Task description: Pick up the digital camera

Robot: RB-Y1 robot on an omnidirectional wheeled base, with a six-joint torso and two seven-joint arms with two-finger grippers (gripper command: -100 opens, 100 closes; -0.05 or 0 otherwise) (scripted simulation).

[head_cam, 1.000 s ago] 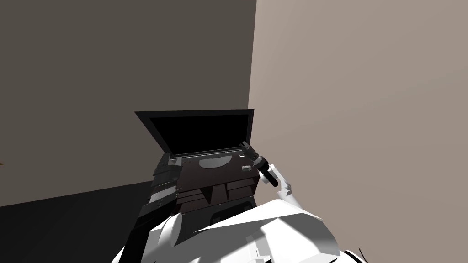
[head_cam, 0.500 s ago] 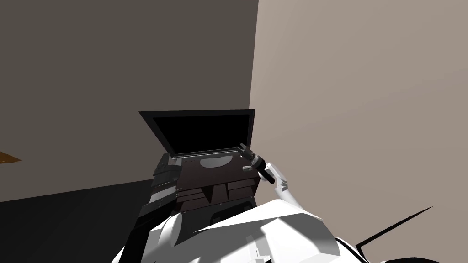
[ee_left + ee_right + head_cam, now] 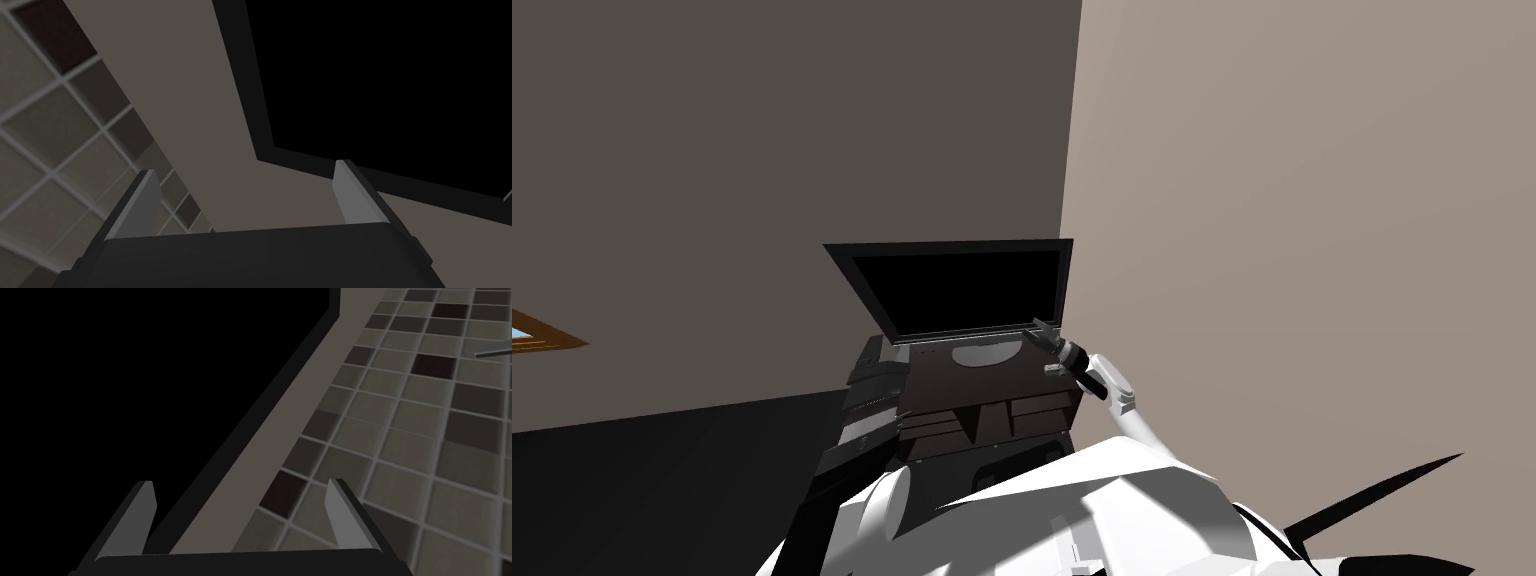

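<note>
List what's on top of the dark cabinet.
On the dark cabinet: a black-screened TV on a grey half-round base, and a small light digital camera near the right edge, beside the right gripper. The left arm covers the top's left edge.

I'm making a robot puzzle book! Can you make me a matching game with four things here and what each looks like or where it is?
Things
1. television
2. digital camera
3. right end effector
4. cabinet

Descriptions
A. dark brown, under the television
B. small and light grey, lying on the cabinet's top
C. open, near the screen's lower corner
D. black screen, standing on the cabinet

Pairs: 1-D, 2-B, 3-C, 4-A
</note>
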